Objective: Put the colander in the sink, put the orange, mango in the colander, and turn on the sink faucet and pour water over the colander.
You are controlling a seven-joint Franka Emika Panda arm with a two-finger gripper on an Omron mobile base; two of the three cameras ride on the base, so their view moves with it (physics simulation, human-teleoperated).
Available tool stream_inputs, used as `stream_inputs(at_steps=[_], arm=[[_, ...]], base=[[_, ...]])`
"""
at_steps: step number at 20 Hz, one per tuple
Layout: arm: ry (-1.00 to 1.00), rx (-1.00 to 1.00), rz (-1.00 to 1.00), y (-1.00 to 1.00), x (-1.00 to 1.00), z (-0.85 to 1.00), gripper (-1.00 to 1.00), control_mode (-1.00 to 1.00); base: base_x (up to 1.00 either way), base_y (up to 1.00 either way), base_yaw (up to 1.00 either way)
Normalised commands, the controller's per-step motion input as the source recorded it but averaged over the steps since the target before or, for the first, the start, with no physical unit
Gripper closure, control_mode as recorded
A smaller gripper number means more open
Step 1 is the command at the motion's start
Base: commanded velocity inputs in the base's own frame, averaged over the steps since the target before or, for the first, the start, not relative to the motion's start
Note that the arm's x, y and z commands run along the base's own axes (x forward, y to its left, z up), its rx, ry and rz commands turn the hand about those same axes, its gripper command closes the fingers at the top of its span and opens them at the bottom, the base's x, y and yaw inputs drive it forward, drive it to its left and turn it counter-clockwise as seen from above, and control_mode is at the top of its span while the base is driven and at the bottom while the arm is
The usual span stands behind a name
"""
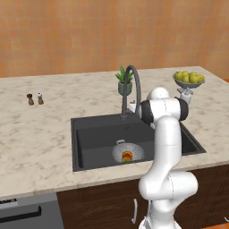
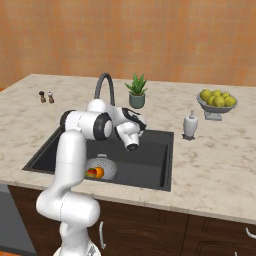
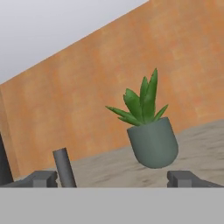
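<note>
Already the colander (image 1: 128,153) sat in the black sink (image 1: 96,138), toward the near side of the basin, and we saw the orange (image 2: 99,172) and the mango (image 2: 91,173) lying together inside it, touching one another. From the left base view the two fruits read as one red, yellow and orange patch at the bottom of the perforated bowl. We could see no water in the basin.

Our gripper (image 3: 113,178) stood wide apart and held nothing; in the hand view its two dark fingertips (image 3: 41,179) sat far to either side, with bare counter between them. It pointed toward the far wall, facing the potted succulent (image 3: 151,131), and a short dark rod, likely the faucet's side lever (image 3: 64,167), stood upright just beside the left fingertip. We could not tell whether the two touched.

We found the hand raised above the far part of the sink, near the base of the sink faucet (image 1: 132,89), whose arched spout rose behind the basin. To the right of the sink stood a white soap dispenser (image 2: 190,125), and farther right a fruit bowl (image 2: 217,101) of yellow-green fruits on its pedestal. Far left on the marble counter (image 1: 40,134) stood the salt and pepper shakers (image 1: 35,99), well apart from everything else.
</note>
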Motion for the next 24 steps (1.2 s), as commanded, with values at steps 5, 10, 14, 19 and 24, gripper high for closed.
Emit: stream_inputs(at_steps=[5, 10, 14, 19, 24], arm=[[0.00, 0.00, 0.00, 0.11, 0.05, 0.00, -1.00, -1.00], [0.00, 0.00, 0.00, 0.08, 0.08, 0.00, -1.00, -1.00], [0.00, 0.00, -0.03, 0.00, 0.03, 0.00, -1.00, -1.00], [0.00, 0.00, -0.05, 0.00, 0.00, 0.00, -1.00, -1.00], [0.00, 0.00, -0.05, -0.06, 0.00, 0.00, -1.00, -1.00]], base=[[0.00, 0.00, 0.00], [0.00, 0.00, 0.00], [0.00, 0.00, 0.00], [0.00, 0.00, 0.00], [0.00, 0.00, 0.00]])
